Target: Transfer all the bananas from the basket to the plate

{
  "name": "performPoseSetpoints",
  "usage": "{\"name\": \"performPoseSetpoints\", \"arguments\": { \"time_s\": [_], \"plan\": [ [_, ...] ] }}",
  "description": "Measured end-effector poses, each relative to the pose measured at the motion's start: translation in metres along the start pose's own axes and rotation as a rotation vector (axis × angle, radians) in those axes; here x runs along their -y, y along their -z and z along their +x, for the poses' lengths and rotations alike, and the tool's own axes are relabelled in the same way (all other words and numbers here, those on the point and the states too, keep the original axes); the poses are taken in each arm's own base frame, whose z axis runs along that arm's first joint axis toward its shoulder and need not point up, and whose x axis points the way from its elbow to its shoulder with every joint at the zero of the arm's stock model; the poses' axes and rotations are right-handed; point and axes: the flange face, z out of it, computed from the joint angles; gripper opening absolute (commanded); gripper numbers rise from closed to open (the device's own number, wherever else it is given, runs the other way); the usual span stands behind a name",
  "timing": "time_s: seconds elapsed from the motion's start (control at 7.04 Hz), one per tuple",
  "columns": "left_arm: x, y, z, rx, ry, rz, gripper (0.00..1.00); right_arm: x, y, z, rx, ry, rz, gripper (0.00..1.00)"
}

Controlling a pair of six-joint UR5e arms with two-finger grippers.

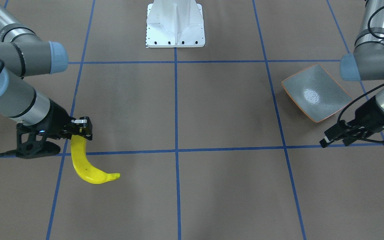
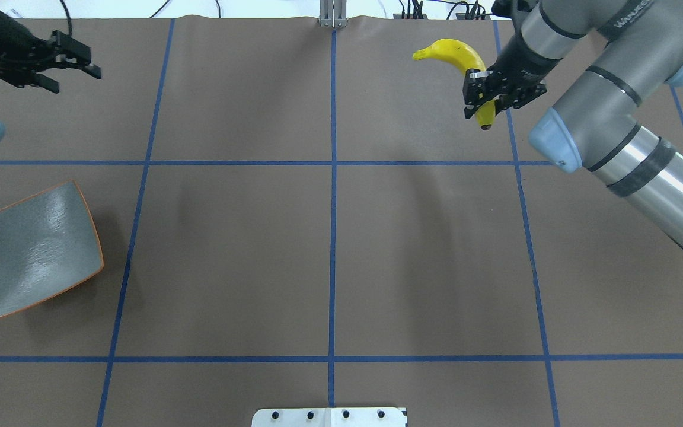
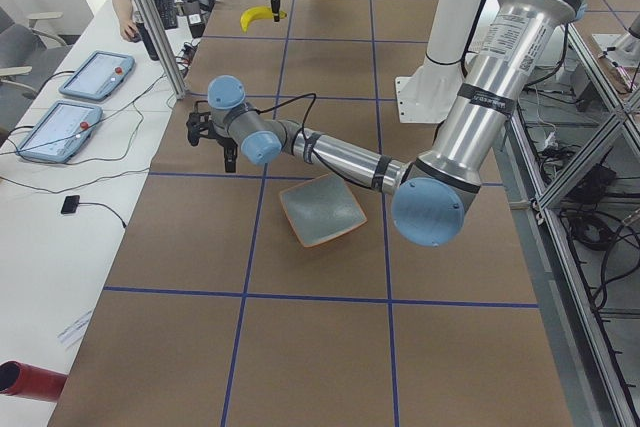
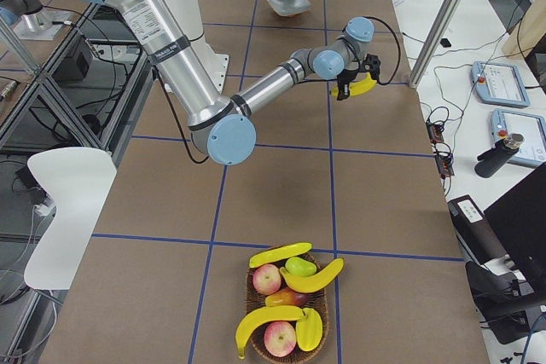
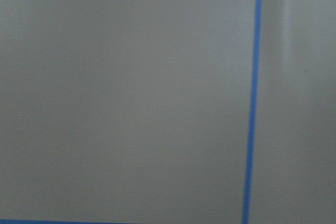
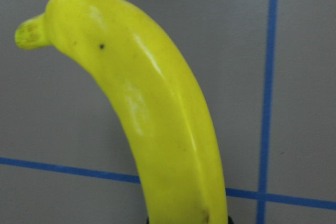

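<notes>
My right gripper pinches banana near one end, well apart from plate | likely light, smooth, bruisable; mid-body hold steadier | left gripper spread

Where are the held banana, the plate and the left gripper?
held banana (image 2: pixel 456 51): overhead exterior view, on its yellow mid-body.
plate (image 2: pixel 36 249): overhead exterior view, on its bare grey-green centre.
left gripper (image 2: pixel 77 82): overhead exterior view, midway between its open fingertips.

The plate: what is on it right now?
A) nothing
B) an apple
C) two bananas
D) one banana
A: the plate is bare, and the nearest banana is pinched in the right arm's fingers across the table from it.
</notes>
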Motion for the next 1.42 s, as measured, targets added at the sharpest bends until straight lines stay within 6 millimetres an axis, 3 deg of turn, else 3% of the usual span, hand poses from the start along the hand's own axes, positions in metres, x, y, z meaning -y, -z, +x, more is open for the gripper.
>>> {"name": "performPoseSetpoints", "arguments": {
  "time_s": [0.28,0.57,0.99,1.42],
  "plan": [
    [-0.039,-0.021,0.081,-0.184,0.077,0.028,1.00,-0.039,0.000,-0.066,0.063,-0.031,-0.019,0.00],
    [-0.081,-0.034,0.138,-0.391,0.182,0.085,1.00,-0.063,0.005,-0.102,0.104,-0.027,-0.034,0.00],
    [-0.145,-0.057,0.211,-0.631,0.338,0.089,1.00,-0.087,0.010,-0.131,0.148,0.019,-0.055,0.00],
    [-0.192,-0.071,0.250,-0.752,0.483,0.062,1.00,-0.090,0.011,-0.139,0.157,0.032,-0.061,0.00]
  ]
}}
